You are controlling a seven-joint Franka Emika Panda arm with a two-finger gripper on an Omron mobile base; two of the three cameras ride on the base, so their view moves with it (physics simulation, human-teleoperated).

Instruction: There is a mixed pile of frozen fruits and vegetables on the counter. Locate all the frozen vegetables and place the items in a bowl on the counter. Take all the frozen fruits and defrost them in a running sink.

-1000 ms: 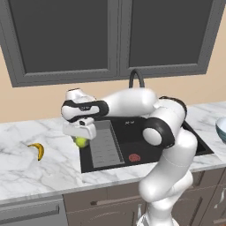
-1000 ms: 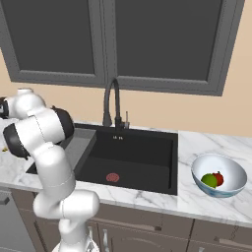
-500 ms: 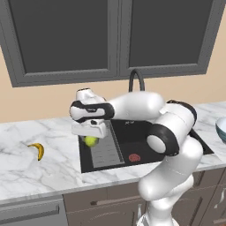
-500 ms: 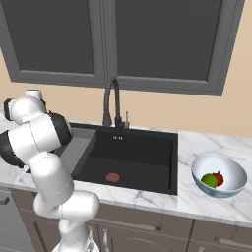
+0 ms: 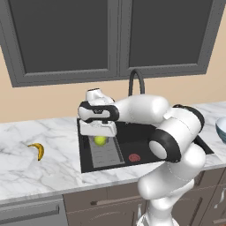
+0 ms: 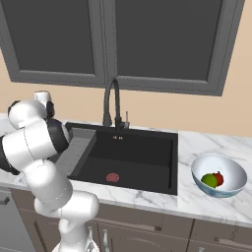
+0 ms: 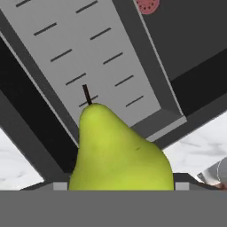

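One pear (image 7: 117, 153), likely hard and slick when frozen, sits gripped across its wide belly in the claw (image 5: 100, 140) above the sink (image 5: 145, 145).

A: The table (image 5: 53, 167) looks like glossy white marble with grey veins; the sink (image 6: 138, 157) is matt black.

B: The pear (image 7: 117, 153) is smooth and slightly shiny; the ribbed tray (image 7: 93, 57) is dull grey.

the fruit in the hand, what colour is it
Yellow-green, with a thin dark stem: the pear shows best in the hand view, above the grey tray.
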